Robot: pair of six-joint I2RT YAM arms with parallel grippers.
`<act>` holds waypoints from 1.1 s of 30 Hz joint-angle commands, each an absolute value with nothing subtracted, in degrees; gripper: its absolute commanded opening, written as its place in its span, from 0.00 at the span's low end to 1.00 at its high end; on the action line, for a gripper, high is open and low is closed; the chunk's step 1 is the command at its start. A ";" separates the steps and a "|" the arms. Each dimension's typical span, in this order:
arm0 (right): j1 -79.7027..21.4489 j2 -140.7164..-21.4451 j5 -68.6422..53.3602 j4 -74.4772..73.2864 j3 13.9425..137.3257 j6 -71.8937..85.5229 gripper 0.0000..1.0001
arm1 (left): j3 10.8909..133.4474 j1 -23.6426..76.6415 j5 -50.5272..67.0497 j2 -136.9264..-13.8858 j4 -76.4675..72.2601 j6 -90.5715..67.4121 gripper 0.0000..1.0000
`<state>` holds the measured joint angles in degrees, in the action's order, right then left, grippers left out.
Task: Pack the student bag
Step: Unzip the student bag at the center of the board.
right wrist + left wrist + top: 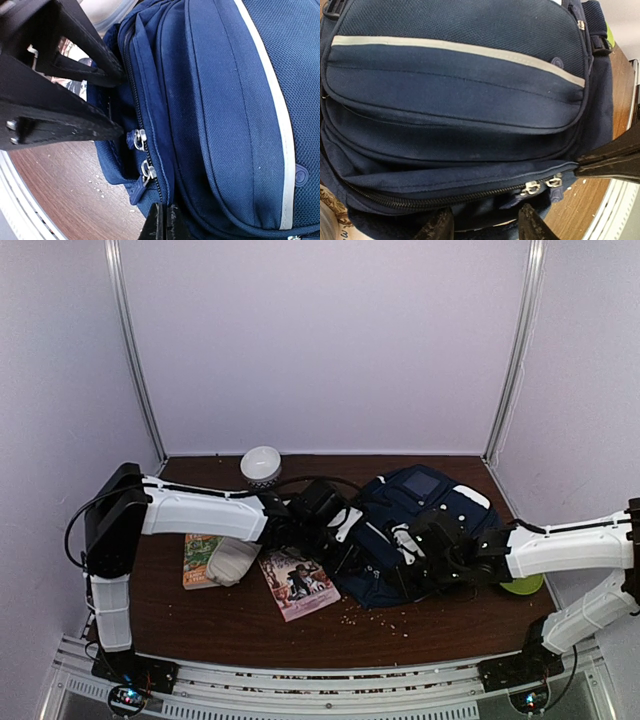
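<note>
The student bag [430, 505], a large navy-blue fabric backpack with white stripes, lies on its back on the dark brown wooden table [230, 625]. At the bag's zipped edge, the left gripper [482, 220] has its fingers apart with blue fabric between them; it cannot be told whether they pinch it. The right gripper [164, 220] has its fingers pressed together against the same edge, just beside the two silver zip sliders [140, 139]. A white round bowl [261, 465] stands behind and left of the bag.
</note>
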<state>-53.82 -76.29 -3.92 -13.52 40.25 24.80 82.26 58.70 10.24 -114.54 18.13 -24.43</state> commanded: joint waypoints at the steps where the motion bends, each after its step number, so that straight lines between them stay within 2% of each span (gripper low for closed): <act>1: -53.98 -74.59 -5.17 -11.56 38.99 27.40 0.00 | 84.98 59.27 9.35 -115.97 17.93 -23.00 0.50; 7: -53.99 -73.47 -5.63 -11.11 38.69 28.10 0.00 | 86.25 60.18 8.85 -117.46 17.92 -22.09 0.57; 17: -53.97 -72.58 -6.41 -9.87 38.12 29.24 0.00 | 86.99 61.07 8.94 -118.71 17.93 -21.22 0.56; 20: -53.99 -72.38 -6.58 -9.86 38.00 29.36 0.00 | 87.18 61.08 8.81 -119.16 17.93 -21.18 0.48; 25: -53.99 -71.92 -6.51 -10.18 37.87 29.44 0.00 | 87.93 61.08 8.92 -119.12 18.35 -20.86 0.25; 31: -54.00 -71.26 -5.54 -10.94 37.62 29.21 0.00 | 88.32 61.08 10.00 -118.18 18.36 -20.83 0.03; 33: -53.97 -70.96 -5.22 -11.07 37.50 29.33 0.00 | 88.17 61.08 10.02 -117.50 18.37 -20.83 0.00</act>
